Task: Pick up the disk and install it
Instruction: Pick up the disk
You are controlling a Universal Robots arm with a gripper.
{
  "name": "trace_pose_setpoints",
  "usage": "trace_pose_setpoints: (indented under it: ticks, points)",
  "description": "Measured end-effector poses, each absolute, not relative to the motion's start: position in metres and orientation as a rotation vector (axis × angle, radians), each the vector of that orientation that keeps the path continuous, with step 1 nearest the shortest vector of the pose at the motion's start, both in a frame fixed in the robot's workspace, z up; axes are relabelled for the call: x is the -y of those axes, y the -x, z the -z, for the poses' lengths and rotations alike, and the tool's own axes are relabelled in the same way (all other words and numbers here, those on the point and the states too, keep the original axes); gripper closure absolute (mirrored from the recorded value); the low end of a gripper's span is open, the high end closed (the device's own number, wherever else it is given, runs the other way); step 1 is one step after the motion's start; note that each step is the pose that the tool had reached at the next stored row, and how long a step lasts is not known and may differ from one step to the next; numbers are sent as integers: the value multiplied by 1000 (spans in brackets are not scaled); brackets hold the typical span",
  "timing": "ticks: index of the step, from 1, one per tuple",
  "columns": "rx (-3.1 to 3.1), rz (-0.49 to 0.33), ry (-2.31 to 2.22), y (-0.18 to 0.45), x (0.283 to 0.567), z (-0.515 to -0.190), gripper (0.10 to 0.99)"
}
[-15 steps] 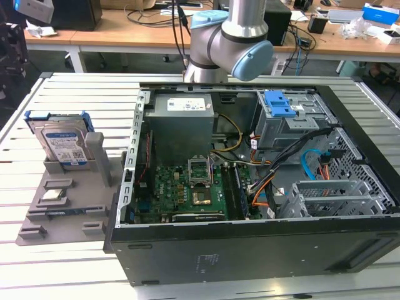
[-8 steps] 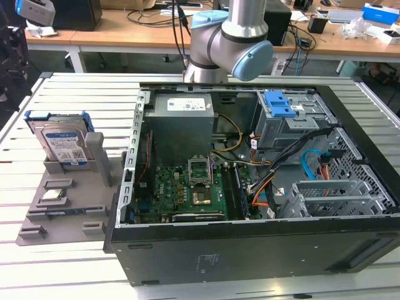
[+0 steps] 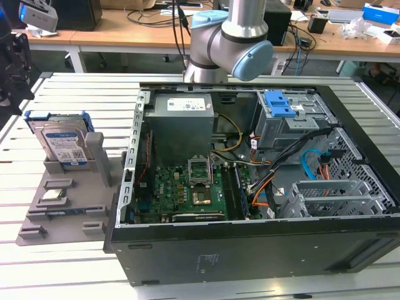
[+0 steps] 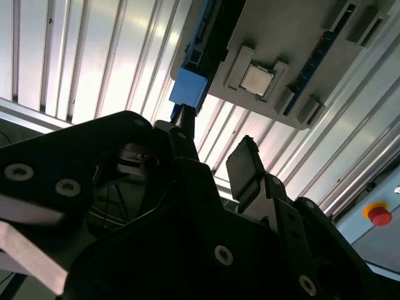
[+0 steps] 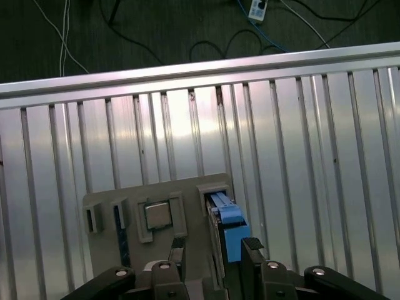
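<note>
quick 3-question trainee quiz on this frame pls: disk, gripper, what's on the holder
1. True or false: the disk already sits inside the computer case.
2. Pick one. In the first wrist view the gripper is: A) shut on the disk; B) open, holding nothing; C) shut, holding nothing.
3. Short answer: which small square silver part lies flat in the gray holder beside the upright disk?

Key
1. False: it stands upright in the gray holder, outside the case.
2. B
3. The processor chip.
</note>
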State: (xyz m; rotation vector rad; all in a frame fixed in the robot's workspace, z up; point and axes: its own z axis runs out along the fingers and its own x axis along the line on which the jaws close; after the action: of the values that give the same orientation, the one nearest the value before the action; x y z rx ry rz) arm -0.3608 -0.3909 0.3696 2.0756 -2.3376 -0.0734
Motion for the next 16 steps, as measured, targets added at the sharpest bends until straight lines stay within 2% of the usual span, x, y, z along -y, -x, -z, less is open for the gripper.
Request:
trace_pose_setpoints:
  ticks: [16]
  points:
    - [2332,58,-2070,347,379,-345,604]
